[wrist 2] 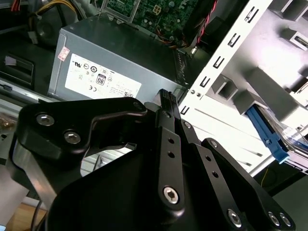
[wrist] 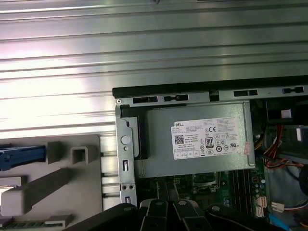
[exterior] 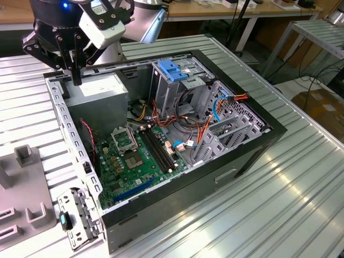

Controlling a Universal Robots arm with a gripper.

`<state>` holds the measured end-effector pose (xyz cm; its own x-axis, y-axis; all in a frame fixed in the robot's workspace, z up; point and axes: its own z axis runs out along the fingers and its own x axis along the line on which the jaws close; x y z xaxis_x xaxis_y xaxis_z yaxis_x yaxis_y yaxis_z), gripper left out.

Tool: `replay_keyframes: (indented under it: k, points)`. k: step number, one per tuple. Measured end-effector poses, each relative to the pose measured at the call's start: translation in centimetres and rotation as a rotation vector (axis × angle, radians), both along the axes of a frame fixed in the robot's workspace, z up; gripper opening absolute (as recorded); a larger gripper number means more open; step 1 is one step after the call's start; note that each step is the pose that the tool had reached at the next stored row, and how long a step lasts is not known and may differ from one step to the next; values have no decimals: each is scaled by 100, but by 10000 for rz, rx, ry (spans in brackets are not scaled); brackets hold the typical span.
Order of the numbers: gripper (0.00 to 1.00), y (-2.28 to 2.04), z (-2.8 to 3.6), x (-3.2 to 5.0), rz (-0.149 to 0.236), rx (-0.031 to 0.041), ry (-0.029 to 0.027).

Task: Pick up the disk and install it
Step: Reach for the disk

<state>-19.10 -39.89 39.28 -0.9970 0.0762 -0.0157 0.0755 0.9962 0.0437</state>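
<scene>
Currently, exterior view: the computer case (exterior: pixel 177 201) lies on its side with the panel off, on a ribbed metal surface (exterior: pixel 301 177), presumably so that everything inside can be reached from above. The arm is at the upper left of the frame. The hand (exterior: pixel 77 79) points straight down over the case's far corner, just above the rim and beside the grey power supply (exterior: pixel 99 94). Its fingers are drawn together with nothing between them. The drive cage (exterior: pixel 174 72) with its blue plastic top stands at upper centre, and the green circuit board (exterior: pixel 131 161) lies below it. A grey holder (exterior: pixel 24 185) sits at the lower left of the frame, outside the case.

Second wrist view: the black fingers are close together and empty, over the edge of the power supply. The disk (wrist 2: pixel 272 138) rests in the grey holder beyond the case wall, well apart from the hand. One blue side rail and a corner of silver metal show; the frame edge cuts off the rest. It is likely parked there so that its sides stay free for gripping.

First wrist view: the power supply with its white sticker lies ahead of the fingers. A blue rail of the disk shows at the holder, beside the case. The label is hidden. Judgement: pick-up not yet done.
</scene>
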Motion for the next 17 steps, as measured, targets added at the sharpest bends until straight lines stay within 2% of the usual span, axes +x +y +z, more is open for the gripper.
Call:
replay_keyframes:
  k: [17]
  points:
    - [11, 0, -2, -113, 0, 0, 32]
